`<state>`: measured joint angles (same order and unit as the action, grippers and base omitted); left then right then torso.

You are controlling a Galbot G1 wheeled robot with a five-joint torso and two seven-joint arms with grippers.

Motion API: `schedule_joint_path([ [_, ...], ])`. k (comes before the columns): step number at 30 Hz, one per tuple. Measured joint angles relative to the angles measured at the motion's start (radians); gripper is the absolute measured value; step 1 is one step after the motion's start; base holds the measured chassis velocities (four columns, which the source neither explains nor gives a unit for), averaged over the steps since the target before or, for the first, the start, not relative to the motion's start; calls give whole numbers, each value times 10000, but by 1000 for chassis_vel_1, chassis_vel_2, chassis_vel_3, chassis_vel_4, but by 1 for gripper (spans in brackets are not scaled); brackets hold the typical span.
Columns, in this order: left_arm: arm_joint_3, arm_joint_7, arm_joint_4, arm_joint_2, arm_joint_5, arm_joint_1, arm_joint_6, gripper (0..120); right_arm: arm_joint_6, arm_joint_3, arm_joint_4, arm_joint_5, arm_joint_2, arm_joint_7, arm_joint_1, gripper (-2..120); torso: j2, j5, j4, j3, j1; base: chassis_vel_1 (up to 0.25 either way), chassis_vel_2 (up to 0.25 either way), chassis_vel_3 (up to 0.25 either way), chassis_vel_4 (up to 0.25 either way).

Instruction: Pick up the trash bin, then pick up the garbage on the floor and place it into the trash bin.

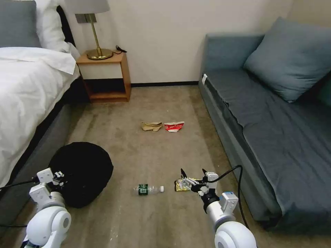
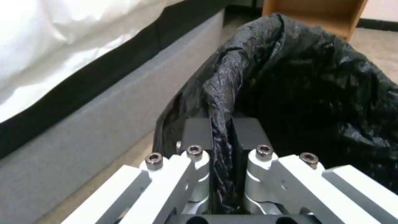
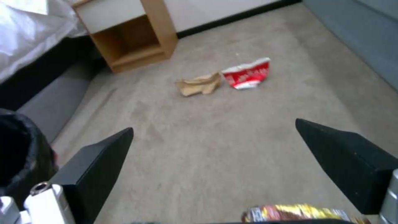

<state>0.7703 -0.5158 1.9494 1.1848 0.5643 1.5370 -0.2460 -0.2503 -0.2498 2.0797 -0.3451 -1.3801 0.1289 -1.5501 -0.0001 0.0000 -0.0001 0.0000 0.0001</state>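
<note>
Head view: the left gripper [image 1: 60, 177] reaches low beside the white-sheeted bed [image 1: 27, 86] and grips the near rim of the round trash bin lined with crinkled black plastic [image 1: 84, 172], while the right gripper [image 1: 193, 172] hangs with jaws spread wide over the yellow-red snack wrapper [image 1: 179, 185] on the beige carpet [image 1: 155, 151]. A clear bottle with green label and white cap [image 1: 149, 189] lies between bin and wrapper; crumpled brown paper [image 1: 151, 126] and a crushed red-white cup [image 1: 174, 126] lie farther off, near the wooden nightstand [image 1: 107, 77] and grey-blue sofa [image 1: 276, 120]. Left wrist view: the jaws are pinched on a fold of bag. Right wrist view: black fingertips [image 3: 99, 161] frame bare carpet, wrapper beneath.
</note>
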Motion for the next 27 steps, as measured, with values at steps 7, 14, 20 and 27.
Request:
schedule_joint_path([
  [7,13,18,-14,-295,24,126,29,8,-225,272,-531,-765,1400,-273,1063,100,0,2,3,0,0,-30,30,22,-28],
  [14,-13,119,-297,-637,216,8,45,8,-1499,1078,-1545,-1510,3381,-2025,3307,100,0,2,-2,0,0,0,0,0,0],
  [20,-41,270,-215,-681,166,86,108,8,-2205,3150,-2843,-1864,4246,-3228,5990,100,0,1,0,1,0,0,0,0,0],
  [27,-58,351,-183,-504,-70,87,129,8,-2547,5928,-4564,-2211,3692,-3831,8837,100,0,0,6,1,0,0,0,0,0],
])
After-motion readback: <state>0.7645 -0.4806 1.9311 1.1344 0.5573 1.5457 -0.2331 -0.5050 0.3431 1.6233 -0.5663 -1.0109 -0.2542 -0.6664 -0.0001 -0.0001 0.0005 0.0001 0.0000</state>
